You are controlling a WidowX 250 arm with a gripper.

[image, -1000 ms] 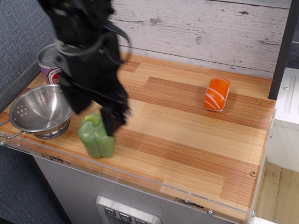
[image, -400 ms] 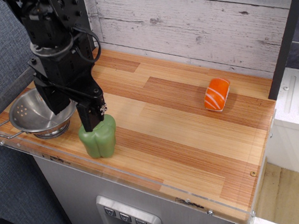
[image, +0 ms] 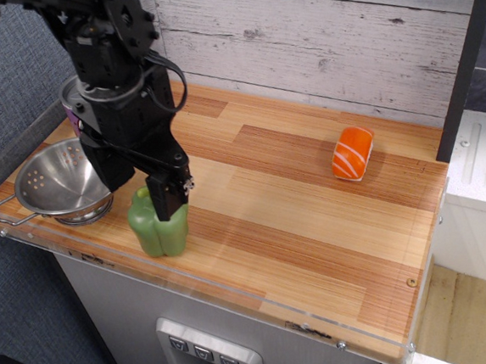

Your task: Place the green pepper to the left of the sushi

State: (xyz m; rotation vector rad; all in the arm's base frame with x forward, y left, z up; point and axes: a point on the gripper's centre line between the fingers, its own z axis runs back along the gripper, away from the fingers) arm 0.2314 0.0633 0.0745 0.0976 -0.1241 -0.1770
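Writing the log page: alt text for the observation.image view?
A black robot gripper sits low over a green pepper at the wooden counter's front-left edge; whether it grips is unclear. The sushi lies far right, a metal colander left.

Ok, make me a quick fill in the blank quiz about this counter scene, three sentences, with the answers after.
1. The green pepper stands near the counter's front edge, right beside the metal ____.
2. The sushi has an ____ top.
3. The claw is down over the ____, far from the sushi.

Missing words: colander; orange; green pepper
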